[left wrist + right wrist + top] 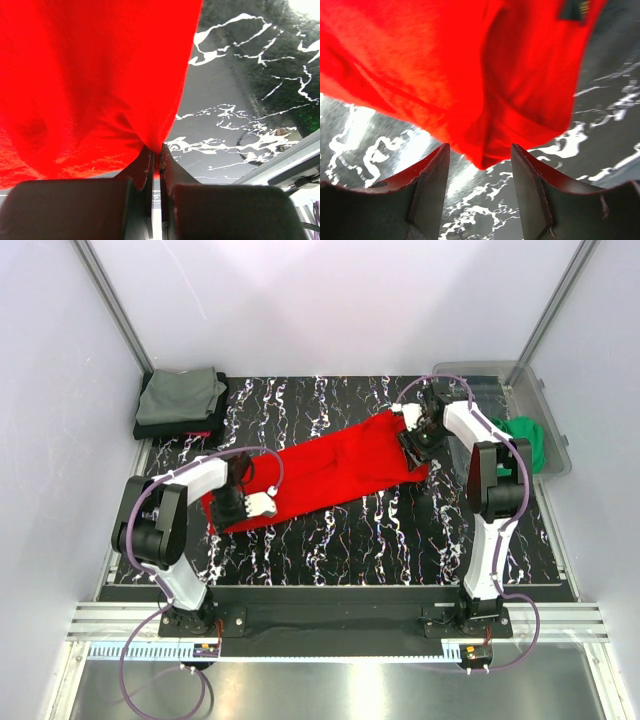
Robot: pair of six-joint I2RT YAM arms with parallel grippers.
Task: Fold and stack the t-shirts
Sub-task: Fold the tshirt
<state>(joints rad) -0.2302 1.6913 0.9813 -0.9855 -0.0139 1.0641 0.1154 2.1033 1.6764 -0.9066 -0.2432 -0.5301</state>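
The red t-shirt (330, 468) lies as a long folded strip slanting across the black marbled table (400, 530). My left gripper (243, 503) is at its near-left end, and the left wrist view shows it (159, 153) shut on a bunched edge of the red cloth (90, 85). My right gripper (415, 440) is at the far-right end. In the right wrist view it (480, 151) is open, with a corner of the red shirt (470, 75) just ahead of and between the fingers (432, 175), apart from them. The grey-olive t-shirt (180, 393) lies folded on the dark one (160, 430) at the back left. The green t-shirt (527, 435) is in a bin.
A clear plastic bin (545, 405) holding the green shirt stands at the back right, close to the right arm. White walls and metal posts enclose the table. A metal rail (330, 625) runs along the near edge by the arm bases.
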